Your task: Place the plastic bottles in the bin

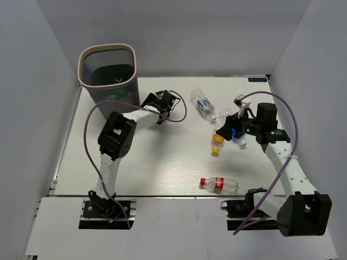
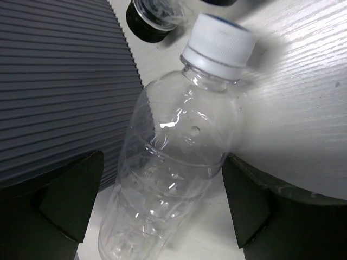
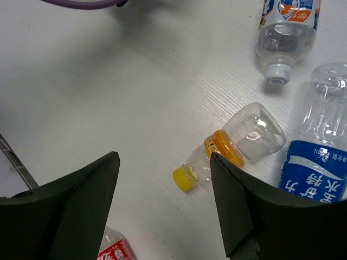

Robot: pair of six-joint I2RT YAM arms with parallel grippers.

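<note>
The left tool (image 2: pixel 162 160) is closing on a clear white-capped bottle (image 2: pixel 179 124); the mesh bin (image 1: pixel 101 93) is standing close at its ten o'clock.

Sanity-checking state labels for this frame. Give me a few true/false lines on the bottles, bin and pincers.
1. A red-labelled bottle lies on the table near its front edge. True.
2. The right pincer grips the yellow-capped bottle. False: it is open, and that bottle lies on the table beneath it.
3. A clear white-capped bottle sits between the left pincer's fingers. True.
4. The bin lies tipped on its side. False: it stands upright at the far-left corner.
</note>
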